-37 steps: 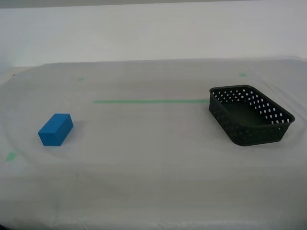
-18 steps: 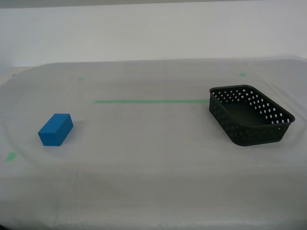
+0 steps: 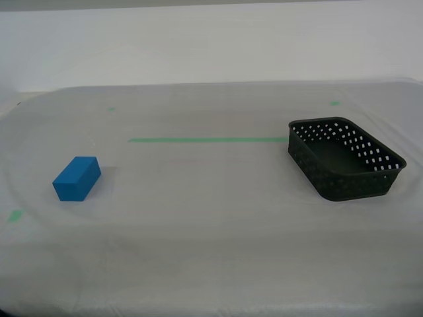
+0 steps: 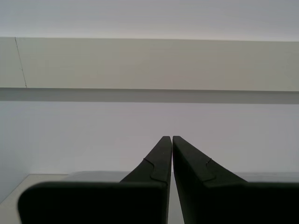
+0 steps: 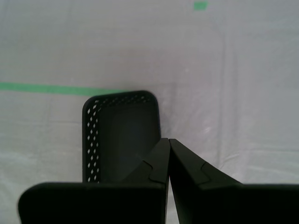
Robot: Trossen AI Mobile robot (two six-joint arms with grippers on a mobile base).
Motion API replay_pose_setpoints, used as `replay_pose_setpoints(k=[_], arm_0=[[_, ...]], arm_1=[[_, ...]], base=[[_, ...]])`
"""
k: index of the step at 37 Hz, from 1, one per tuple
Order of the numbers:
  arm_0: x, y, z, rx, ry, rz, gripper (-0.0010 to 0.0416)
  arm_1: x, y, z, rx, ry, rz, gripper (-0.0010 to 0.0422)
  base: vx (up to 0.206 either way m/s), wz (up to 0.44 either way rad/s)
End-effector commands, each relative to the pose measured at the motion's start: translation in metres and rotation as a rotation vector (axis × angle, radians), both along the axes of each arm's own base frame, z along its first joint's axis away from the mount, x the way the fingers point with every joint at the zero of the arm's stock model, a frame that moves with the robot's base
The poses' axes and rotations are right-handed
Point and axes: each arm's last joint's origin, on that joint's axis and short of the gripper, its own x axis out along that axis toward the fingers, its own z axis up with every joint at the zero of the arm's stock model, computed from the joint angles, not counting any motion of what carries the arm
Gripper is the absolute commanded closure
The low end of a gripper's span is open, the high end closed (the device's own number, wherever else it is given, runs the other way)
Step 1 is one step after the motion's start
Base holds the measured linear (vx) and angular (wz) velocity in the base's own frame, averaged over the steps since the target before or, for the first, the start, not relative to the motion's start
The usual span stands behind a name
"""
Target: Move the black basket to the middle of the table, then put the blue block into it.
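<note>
The black basket (image 3: 345,159) rests empty on the table (image 3: 211,218) at the exterior view's right, its far end touching the end of the green tape line (image 3: 208,139). Far from it, at the exterior view's left, lies the blue block (image 3: 76,177). No arm shows in the exterior view. In the first wrist view my first gripper (image 5: 168,140) is shut and empty, hovering above the basket (image 5: 119,135). My second gripper (image 4: 171,137) is also shut and empty, pointing at a pale wall, with only a strip of table edge below it.
Small green tape marks dot the cloth: one at the back (image 3: 111,109), one at the back right (image 3: 335,103), one at the front left (image 3: 14,215) of the exterior view. A white wall (image 3: 211,46) stands behind the table.
</note>
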Motion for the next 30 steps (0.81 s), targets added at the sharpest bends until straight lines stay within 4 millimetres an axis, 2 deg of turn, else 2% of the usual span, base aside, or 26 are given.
replay_pose_setpoints(k=[1,16,24,30], arm_0=[[0.006,0.001,-0.004,0.008,0.068,0.007,0.0407],[0.027,0.002,-0.015,0.007,0.349,0.011,0.0406],[0.038,0.002,-0.013,0.001,0.410,0.008,0.0407],[0.052,0.003,-0.021,-0.020,0.439,0.002,0.0407]], arm_1=[[0.000,0.000,0.001,0.001,-0.006,0.001,0.0412],[0.000,0.000,0.001,0.001,-0.006,0.001,0.0412],[0.000,0.000,0.001,0.001,-0.006,0.001,0.0412],[0.000,0.000,0.001,0.001,-0.006,0.001,0.0412]], base=[[0.000,0.000],[0.000,0.000],[0.000,0.000],[0.000,0.000]])
